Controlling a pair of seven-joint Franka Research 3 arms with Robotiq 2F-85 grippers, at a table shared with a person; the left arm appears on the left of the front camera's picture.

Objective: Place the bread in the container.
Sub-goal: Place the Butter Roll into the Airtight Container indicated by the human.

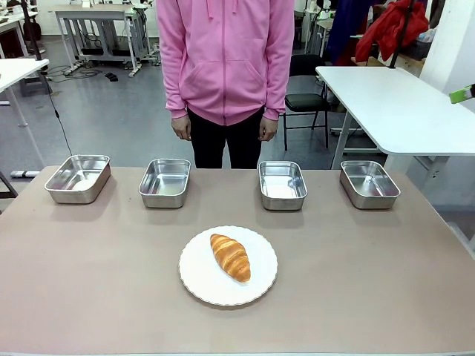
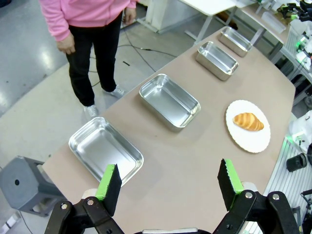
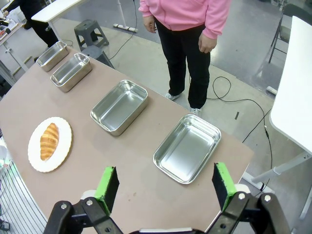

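The bread, a golden-brown croissant (image 1: 230,256), lies on a round white plate (image 1: 197,278) at the table's middle front; it also shows as the croissant (image 2: 248,121) and the croissant (image 3: 48,141) in the wrist views. Several alike steel trays stand in a row along the far edge; which one is the container I cannot tell: tray (image 1: 78,178), tray (image 1: 165,182), tray (image 1: 282,185), tray (image 1: 369,184). My left gripper (image 2: 169,181) hangs open high above the table's left end near a tray (image 2: 105,149). My right gripper (image 3: 165,185) hangs open above the right end near a tray (image 3: 187,147).
A person in a pink hoodie (image 1: 225,55) stands at the far side, hands hanging down. A white table (image 1: 401,104) stands at the back right, and a grey stool (image 2: 22,184) sits beside the table's left end. Bare tabletop surrounds the plate.
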